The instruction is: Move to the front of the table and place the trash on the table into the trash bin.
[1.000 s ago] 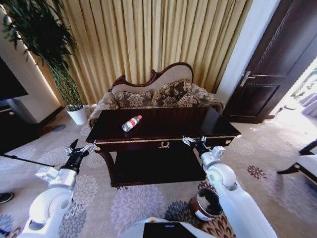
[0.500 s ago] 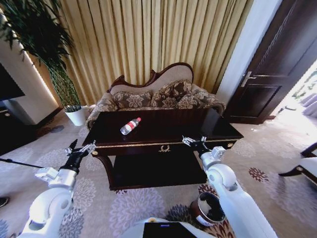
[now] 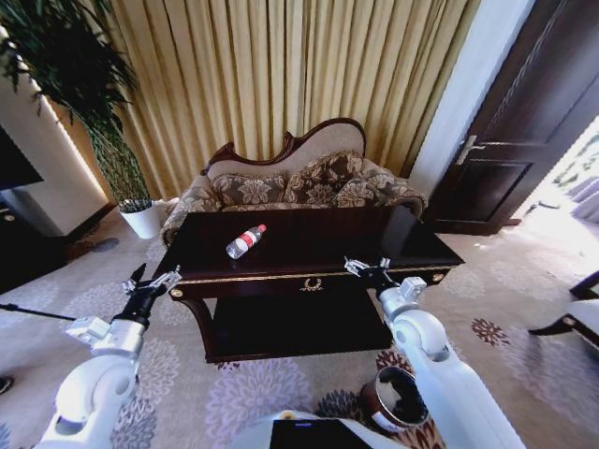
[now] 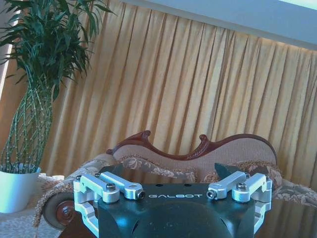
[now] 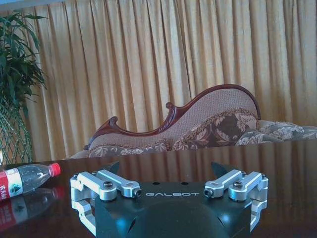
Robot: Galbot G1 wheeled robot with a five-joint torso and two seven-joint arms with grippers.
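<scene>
The table (image 3: 328,241) is dark glossy brown with a gold trim line and stands straight ahead in the head view. On its left part lies the trash, a clear plastic bottle (image 3: 245,240) with a red cap and label, on its side. In the right wrist view the bottle (image 5: 25,179) rests on the tabletop (image 5: 292,163) off to one side. The trash bin (image 3: 398,398), round and dark with a shiny rim, sits on the carpet at the lower right beside my right arm. My left gripper (image 3: 150,281) (image 4: 173,195) hangs open before the table's left corner. My right gripper (image 3: 367,268) (image 5: 173,192) is open at the front edge.
A patterned sofa (image 3: 299,182) stands right behind the table against gold curtains. A potted plant (image 3: 140,217) is at the back left, a dark door (image 3: 524,122) at the right, and a pale chair (image 3: 580,318) at the right edge. Flowered carpet lies around the table.
The whole picture has shifted: the camera has come nearer, so the table looms larger and the bin sits lower in view. Both arms keep their pose, and the bottle lies unmoved on the table.
</scene>
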